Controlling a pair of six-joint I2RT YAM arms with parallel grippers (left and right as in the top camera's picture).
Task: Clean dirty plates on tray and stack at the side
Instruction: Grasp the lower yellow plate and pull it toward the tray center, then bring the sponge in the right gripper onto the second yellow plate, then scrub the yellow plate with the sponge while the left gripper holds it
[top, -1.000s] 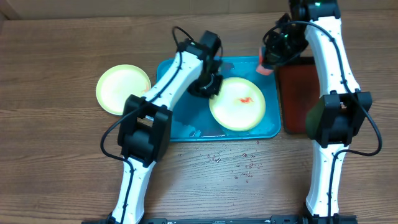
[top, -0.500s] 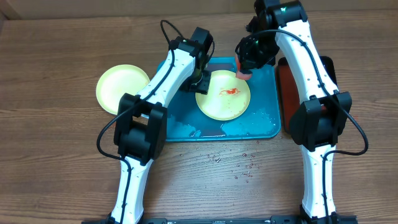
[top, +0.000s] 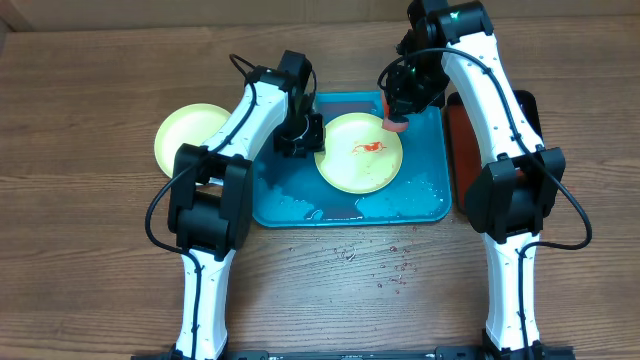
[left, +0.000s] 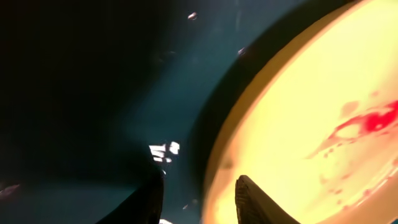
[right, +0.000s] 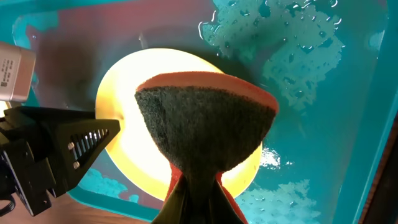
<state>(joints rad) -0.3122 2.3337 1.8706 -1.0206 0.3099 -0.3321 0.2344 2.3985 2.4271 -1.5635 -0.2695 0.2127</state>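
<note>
A pale yellow plate (top: 360, 165) with a red sauce smear lies on the wet teal tray (top: 300, 205). A second pale yellow plate (top: 190, 140) rests on the table left of the tray. My left gripper (top: 303, 135) is low at the smeared plate's left edge. In the left wrist view the plate's rim (left: 214, 168) runs between the parted fingers (left: 252, 199), with the gripper (left: 199, 196) open. My right gripper (right: 198, 186) is shut on an orange sponge with a dark scouring face (right: 205, 124), held over the plate's (right: 121, 106) far right edge.
A dark red tray (top: 455, 160) lies right of the teal one, mostly under my right arm. Water pools on the teal tray (right: 348, 124) and droplets dot the wood (top: 380, 265) in front of it.
The plate slid left and back on the tray. My right arm brought the sponge left from the teal tray's back right corner to the plate. The left gripper opened and moved to the plate's left rim.
</note>
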